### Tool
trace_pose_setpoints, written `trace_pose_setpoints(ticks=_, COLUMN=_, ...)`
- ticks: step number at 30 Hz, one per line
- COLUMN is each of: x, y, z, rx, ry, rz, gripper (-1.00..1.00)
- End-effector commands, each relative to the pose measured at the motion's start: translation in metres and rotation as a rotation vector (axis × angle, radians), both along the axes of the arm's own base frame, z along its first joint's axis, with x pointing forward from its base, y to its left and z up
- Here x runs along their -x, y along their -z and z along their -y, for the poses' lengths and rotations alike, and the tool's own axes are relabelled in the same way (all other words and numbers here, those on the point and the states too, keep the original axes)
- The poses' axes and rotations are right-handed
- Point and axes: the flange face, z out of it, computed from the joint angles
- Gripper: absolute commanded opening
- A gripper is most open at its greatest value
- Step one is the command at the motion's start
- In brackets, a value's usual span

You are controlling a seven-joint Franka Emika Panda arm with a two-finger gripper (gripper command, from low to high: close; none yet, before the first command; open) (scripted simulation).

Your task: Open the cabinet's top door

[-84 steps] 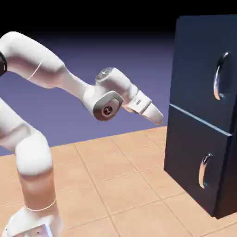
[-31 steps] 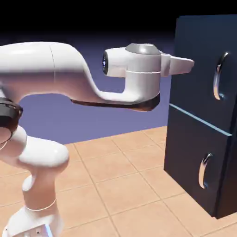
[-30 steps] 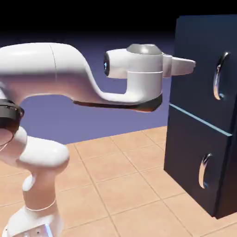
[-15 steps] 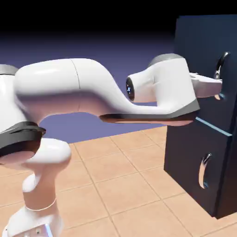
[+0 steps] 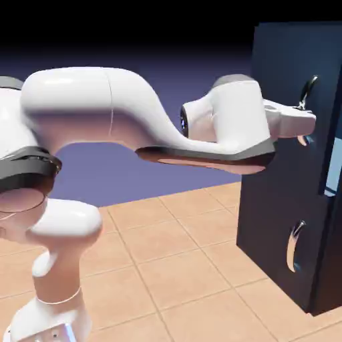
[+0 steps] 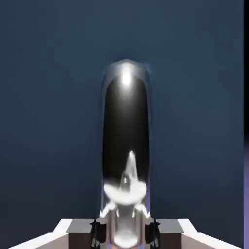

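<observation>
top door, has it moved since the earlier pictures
Yes, the top door has swung outward, toward the robot; its edge now stands away from the cabinet's light-blue interior.

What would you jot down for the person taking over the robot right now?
Gripper: shut on the upper curved silver handle, a fingertip on either side of it.
Cabinet: dark navy, at the exterior view's right. Its top door is ajar, with a strip of light-blue interior showing at the edge. The lower panel looks closed, its own handle free.
Done: handle gripped, door started.
Left: swing the top door wider; I'd pull gently, keeping the grip on the handle.
</observation>
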Motion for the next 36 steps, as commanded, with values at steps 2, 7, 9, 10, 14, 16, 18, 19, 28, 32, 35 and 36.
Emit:
trace_pose_setpoints(ticks=2, x=0.009, y=0.0, z=-0.006, rx=-0.001, ry=0.033, rz=0.0, gripper=-1.0)
trace_pose_setpoints(ticks=7, x=0.03, y=0.0, z=-0.022, rx=-0.001, ry=0.113, rz=0.0, gripper=-1.0)
trace_pose_setpoints(ticks=9, x=0.038, y=0.0, z=-0.029, rx=-0.001, ry=0.144, rz=0.0, gripper=-1.0)
trace_pose_setpoints(ticks=10, x=0.042, y=0.0, z=-0.032, rx=-0.001, ry=0.159, rz=0.0, gripper=-1.0)
trace_pose_setpoints(ticks=14, x=0.056, y=0.0, z=-0.046, rx=-0.002, ry=0.219, rz=0.0, gripper=-1.0)
trace_pose_setpoints(ticks=16, x=0.063, y=0.0, z=-0.053, rx=-0.002, ry=0.248, rz=0.0, gripper=-1.0)
trace_pose_setpoints(ticks=18, x=0.069, y=0.0, z=-0.059, rx=-0.002, ry=0.276, rz=0.0, gripper=-1.0)
trace_pose_setpoints(ticks=19, x=0.072, y=0.0, z=-0.063, rx=-0.002, ry=0.291, rz=0.0, gripper=-1.0)
trace_pose_setpoints(ticks=28, x=0.095, y=0.0, z=-0.093, rx=-0.001, ry=0.404, rz=0.0, gripper=-1.0)
trace_pose_setpoints(ticks=32, x=0.108, y=0.0, z=-0.113, rx=-0.001, ry=0.477, rz=0.0, gripper=-1.0)
trace_pose_setpoints(ticks=35, x=0.117, y=0.0, z=-0.13, rx=-0.001, ry=0.534, rz=0.0, gripper=-1.0)
trace_pose_setpoints(ticks=36, x=0.12, y=0.0, z=-0.136, rx=-0.001, ry=0.553, rz=0.0, gripper=-1.0)
